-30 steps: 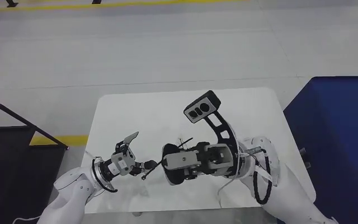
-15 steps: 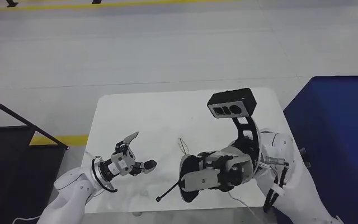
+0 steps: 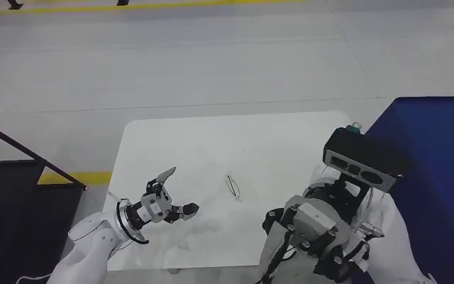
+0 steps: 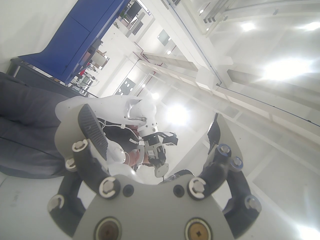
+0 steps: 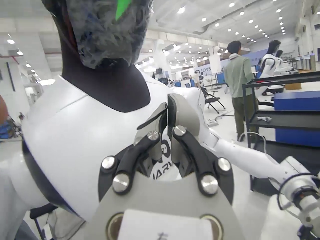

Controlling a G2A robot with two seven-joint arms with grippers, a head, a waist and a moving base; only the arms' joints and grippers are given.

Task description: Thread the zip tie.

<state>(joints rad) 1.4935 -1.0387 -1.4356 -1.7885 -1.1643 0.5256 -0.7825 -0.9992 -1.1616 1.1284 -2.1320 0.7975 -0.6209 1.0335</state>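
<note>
left gripper (image 3: 182, 190) hanging wide open over the near-left of the desk (image 3: 184, 142), right gripper (image 5: 168, 106) up at the near-right edge, fingers pinched together on a black zip tie (image 5: 150, 124), little thin loop (image 3: 233, 186) lying flat mid-desk, well apart from both

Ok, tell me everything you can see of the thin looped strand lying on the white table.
The thin looped strand lies flat on the white table, near its middle. It looks like a slim, flexible strip, dark against the tabletop and bent into a narrow loop. Nothing touches it. The open left gripper is apart from it to one side, and the other arm is farther off. It is too small to tell whether it has a head or teeth.
</note>
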